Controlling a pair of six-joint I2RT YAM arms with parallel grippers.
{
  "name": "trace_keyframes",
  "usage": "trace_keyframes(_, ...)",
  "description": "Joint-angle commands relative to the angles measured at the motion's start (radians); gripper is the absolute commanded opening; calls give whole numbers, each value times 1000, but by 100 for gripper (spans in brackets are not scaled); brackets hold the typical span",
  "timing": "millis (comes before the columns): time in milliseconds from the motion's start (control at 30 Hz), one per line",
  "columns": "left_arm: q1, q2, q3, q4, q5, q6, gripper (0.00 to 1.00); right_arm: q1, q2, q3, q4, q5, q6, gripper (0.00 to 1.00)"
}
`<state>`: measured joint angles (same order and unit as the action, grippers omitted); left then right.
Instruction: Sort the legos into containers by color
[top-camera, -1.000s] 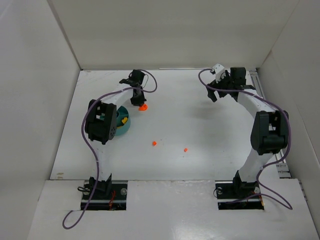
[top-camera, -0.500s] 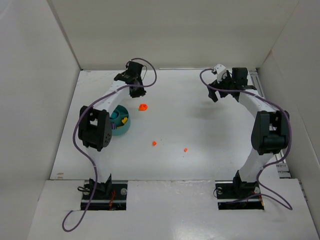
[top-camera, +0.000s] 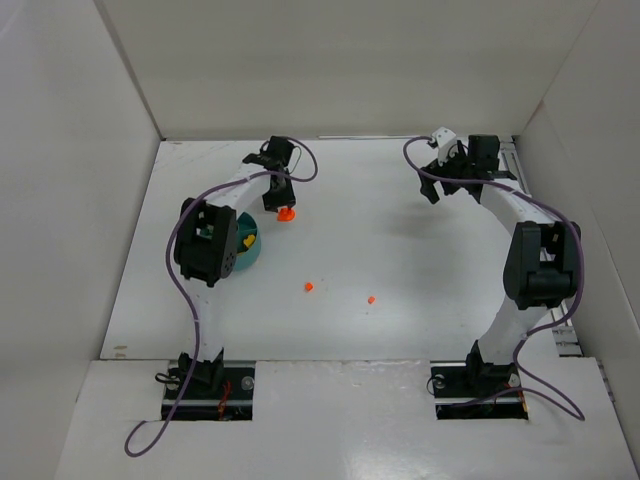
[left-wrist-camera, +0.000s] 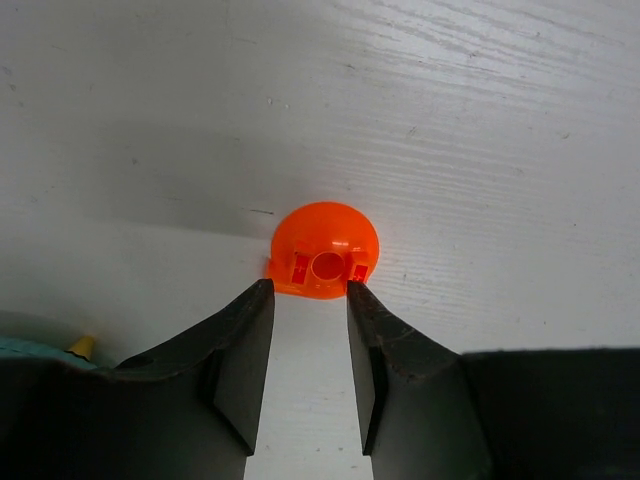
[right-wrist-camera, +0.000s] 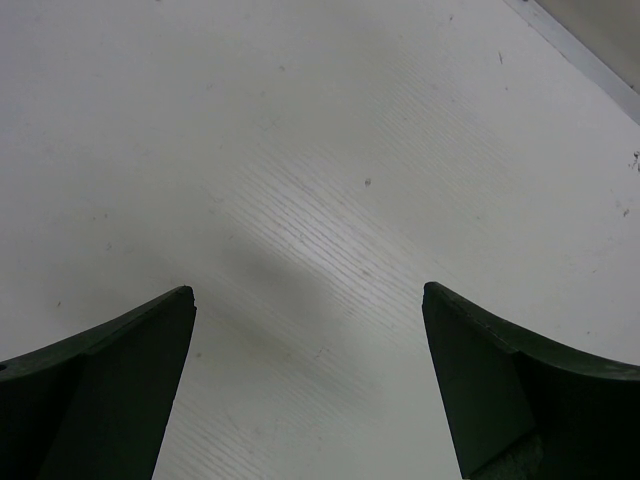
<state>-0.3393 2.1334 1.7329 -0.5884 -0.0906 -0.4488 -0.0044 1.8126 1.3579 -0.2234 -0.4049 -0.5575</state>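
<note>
Light, rigid and probably slick, the round orange lego (left-wrist-camera: 325, 250) lay on the bench (top-camera: 400, 260) at two o'clock from the teal dish (top-camera: 256, 252), best pinched across its rim by the narrowly parted left pincer (left-wrist-camera: 308, 340) just short of it, while the right pincer (right-wrist-camera: 310, 330) gaped empty.

1. Round orange lego (left-wrist-camera: 325, 232), just beyond the left gripper (left-wrist-camera: 307, 298) tips: smooth, glossy, slightly translucent plastic.
2. That gripper's fingers (left-wrist-camera: 235, 365): matt black, smooth.
3. Table (left-wrist-camera: 480, 120) beneath them: matt white, finely grained like painted wood.
</note>
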Motion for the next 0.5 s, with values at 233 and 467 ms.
trace_keyframes(233, -4, 22, 51, -28, -43, -10, 32, -6, -41, -2, 27, -22, -21, 100)
trace_keyframes(467, -4, 42, 42, -19, -43, -19, 27, -6, -41, -2, 27, -12, -21, 100)
